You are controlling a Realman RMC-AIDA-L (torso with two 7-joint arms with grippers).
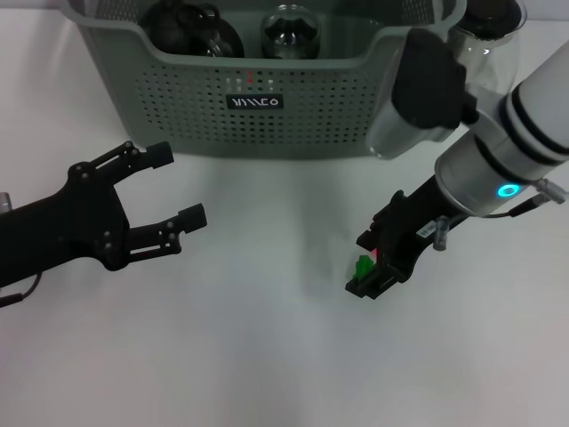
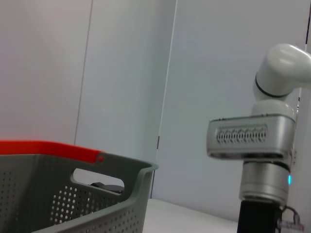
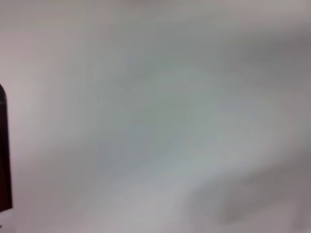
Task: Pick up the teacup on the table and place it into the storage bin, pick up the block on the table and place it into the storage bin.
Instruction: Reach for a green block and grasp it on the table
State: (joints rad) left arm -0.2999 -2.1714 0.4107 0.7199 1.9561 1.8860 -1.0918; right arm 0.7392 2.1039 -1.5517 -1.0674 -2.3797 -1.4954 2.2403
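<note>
- Storage bin: the large grey-green rectangular plastic basket (image 1: 267, 107) with perforated sides stands at the far edge of the white table (image 1: 267, 356); its small black label with white lettering (image 1: 255, 102) faces the robot. In the left wrist view the same basket (image 2: 97, 204) shows a cut-out handle and a red strip along one rim.
- Bin contents: two rounded dark and glassy vessels (image 1: 191, 31) sit inside the basket; what each one is cannot be told.
- Clear glass carafe (image 1: 489, 36): stands just beside the basket's right end, partly hidden by the right arm.
- Left gripper (image 1: 173, 191): black, hovering over the table at the left, in front of the basket and apart from it; its jaws are spread wide with nothing between them.
- Right gripper (image 1: 373, 271): black, on the white arm with a lit cyan ring, lowered to the table at the right, well in front of the basket.
- Small green block (image 1: 363, 265): sits at the right gripper's tip, with a red spot just beside it; the jaws flank it, but whether they pinch it cannot be told.
- Right wrist view: only blurred pale surface.
</note>
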